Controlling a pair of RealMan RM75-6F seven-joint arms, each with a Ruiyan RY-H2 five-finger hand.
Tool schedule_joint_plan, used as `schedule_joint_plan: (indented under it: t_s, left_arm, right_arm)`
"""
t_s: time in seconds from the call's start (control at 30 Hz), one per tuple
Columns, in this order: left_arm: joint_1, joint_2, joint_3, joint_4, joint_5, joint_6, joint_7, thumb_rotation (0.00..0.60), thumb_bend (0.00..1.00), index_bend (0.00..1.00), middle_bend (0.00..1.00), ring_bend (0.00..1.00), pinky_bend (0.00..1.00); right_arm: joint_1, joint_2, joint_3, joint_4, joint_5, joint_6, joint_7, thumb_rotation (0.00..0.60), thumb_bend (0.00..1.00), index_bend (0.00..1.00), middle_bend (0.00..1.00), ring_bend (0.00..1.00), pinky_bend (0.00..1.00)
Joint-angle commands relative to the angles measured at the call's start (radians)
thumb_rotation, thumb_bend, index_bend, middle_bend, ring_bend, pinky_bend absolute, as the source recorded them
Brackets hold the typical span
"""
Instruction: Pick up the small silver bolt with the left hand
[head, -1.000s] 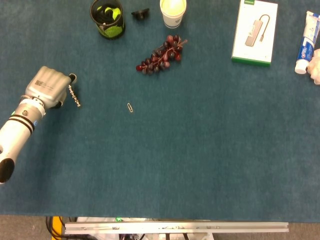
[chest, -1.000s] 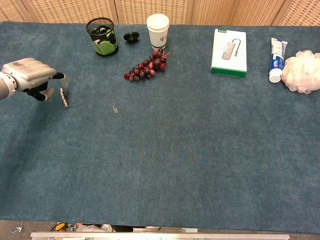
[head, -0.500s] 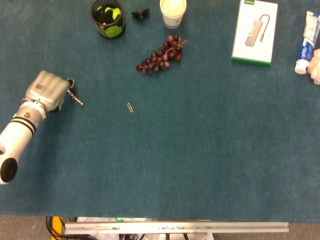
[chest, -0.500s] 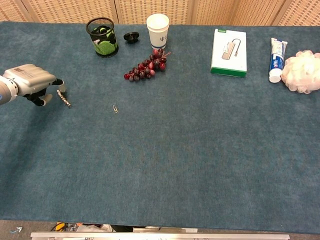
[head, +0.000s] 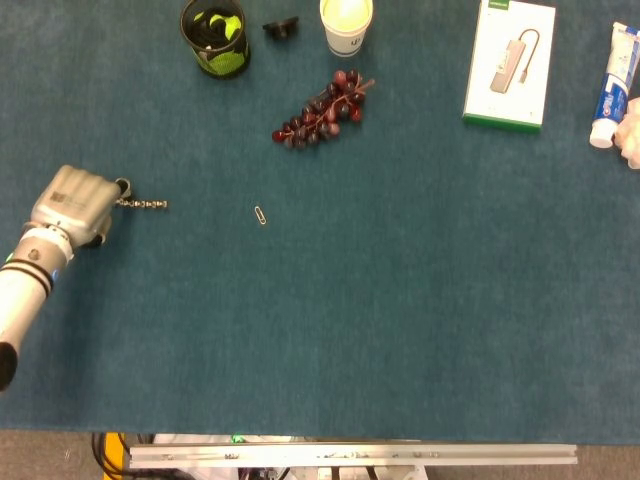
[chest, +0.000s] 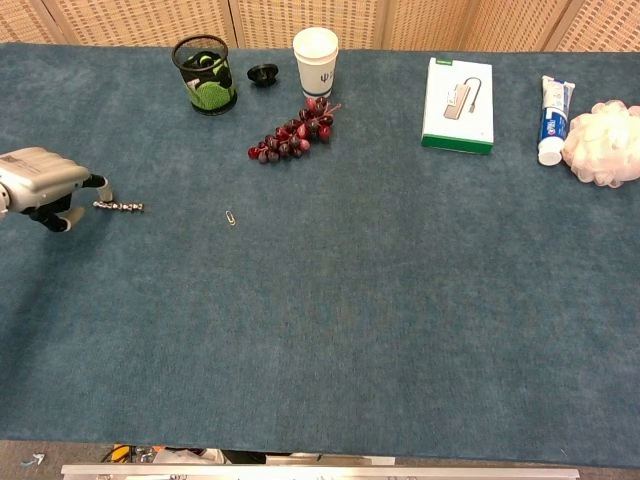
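The small silver bolt (head: 143, 204) lies level, pointing right from my left hand (head: 72, 203). In the chest view the bolt (chest: 120, 206) shows the same way beside the left hand (chest: 40, 180). The hand's fingers are curled in, and one fingertip touches the bolt near its left end. The bolt's right end sits low over the blue table cloth (head: 380, 320); I cannot tell whether it touches. The hand is at the table's far left. My right hand appears in neither view.
A paper clip (head: 260, 214) lies right of the bolt. At the back stand a mesh cup (head: 214, 36), a black cap (head: 281, 27), a paper cup (head: 346, 25), grapes (head: 322, 110), a white box (head: 510, 62), toothpaste (head: 612, 85) and a white puff (chest: 602, 144).
My left hand has moved left and towards the near edge. The bolt's left end went with it, so the bolt swung from steeply slanted to level.
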Motion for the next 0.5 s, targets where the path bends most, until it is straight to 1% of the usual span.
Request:
schedule_joint_plan:
  t_s: [0.03,0.2,0.27,0.33,0.4,0.43,0.5]
  left_arm:
    - [0.014,0.009,0.008,-0.017,0.005,0.021,-0.010,0.600,0.58,0.25,0.99,0.90,0.66]
    - [0.054,-0.003,-0.008,-0.037,0.011,0.113,-0.037,0.600,0.57,0.25,0.99,0.90,0.67]
    - [0.075,-0.020,-0.021,-0.036,0.025,0.160,-0.058,0.600,0.54,0.26,0.98,0.89,0.69]
    - [0.088,-0.031,-0.026,-0.030,0.038,0.181,-0.073,0.600,0.43,0.28,0.98,0.89,0.70]
    - [0.100,-0.049,-0.037,-0.018,0.064,0.212,-0.095,0.600,0.35,0.31,0.98,0.89,0.71]
    - [0.112,-0.065,-0.043,-0.001,0.091,0.240,-0.114,0.600,0.32,0.34,0.98,0.89,0.72]
    - [0.125,-0.089,-0.047,0.025,0.129,0.271,-0.139,0.600,0.30,0.38,0.98,0.89,0.72]
  right_arm:
    - [0.001,-0.001,0.000,0.002,-0.001,-0.001,0.000,0.600,0.27,0.44,0.54,0.52,0.48]
    - [0.002,-0.004,0.000,0.007,-0.002,-0.003,0.003,0.600,0.27,0.44,0.54,0.52,0.48]
    - [0.002,-0.007,0.000,0.010,-0.003,-0.003,0.006,0.600,0.27,0.44,0.54,0.52,0.48]
    - [0.002,-0.007,0.000,0.013,-0.003,-0.006,0.010,0.600,0.27,0.44,0.54,0.52,0.48]
    - [0.002,-0.009,0.000,0.016,-0.002,-0.007,0.013,0.600,0.27,0.44,0.54,0.52,0.48]
    - [0.002,-0.010,-0.001,0.019,0.000,-0.009,0.016,0.600,0.27,0.44,0.54,0.52,0.48]
    - [0.002,-0.012,-0.001,0.022,0.001,-0.011,0.019,0.600,0.27,0.44,0.54,0.52,0.48]
